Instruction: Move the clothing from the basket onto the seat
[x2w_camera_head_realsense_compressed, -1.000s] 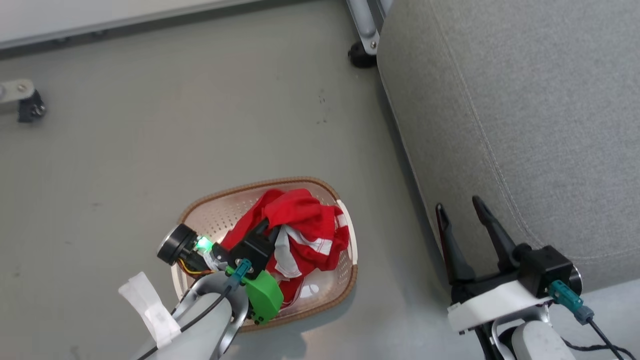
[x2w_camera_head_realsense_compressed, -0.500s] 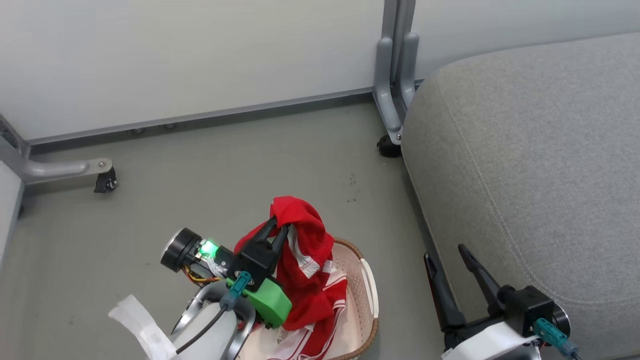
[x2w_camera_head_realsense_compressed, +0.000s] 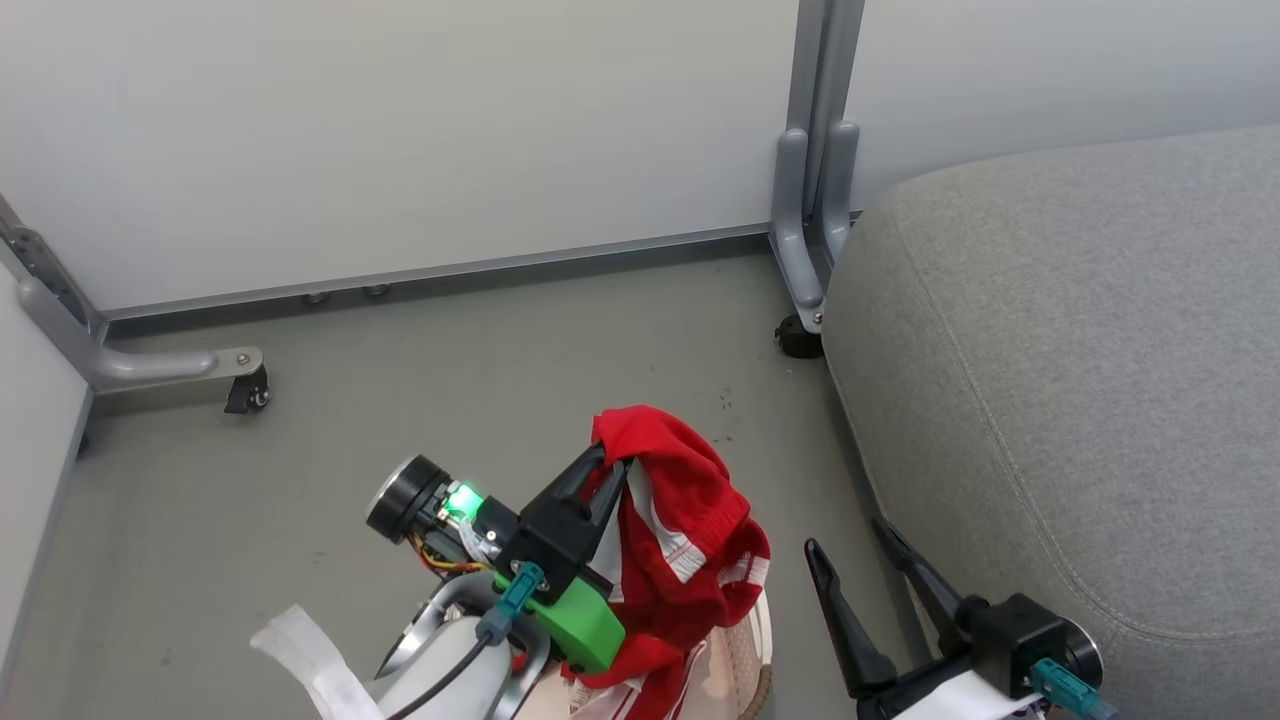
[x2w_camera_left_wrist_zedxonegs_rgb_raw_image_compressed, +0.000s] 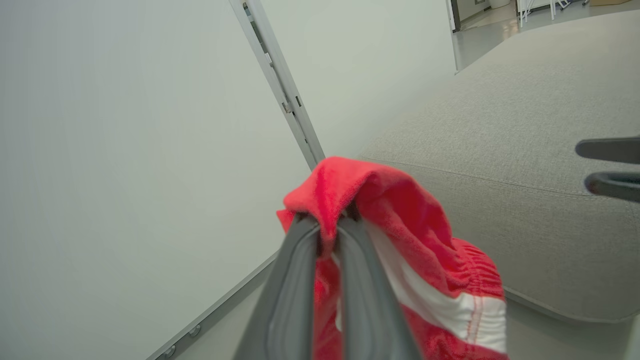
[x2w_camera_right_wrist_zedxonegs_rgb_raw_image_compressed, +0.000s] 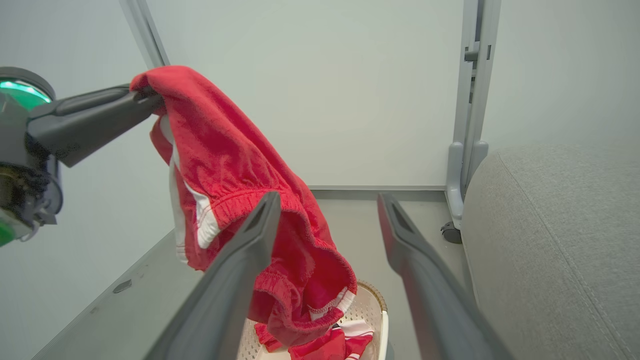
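Since a second ago the clothing has come up out of the basket. A red garment with white stripes, then bunched inside the rim, now hangs above the basket. Its top fold sits between the tips of the left gripper, whose fingers are pressed together on the cloth. The rest drapes down from the tips on the side away from the arm. More red and white fabric lies on the basket's bottom in the right wrist view; whether the hanging hem touches it I cannot tell. The right gripper hovers just right of the basket, fingers spread and holding nothing. The seat stands right of the basket, beyond that gripper.
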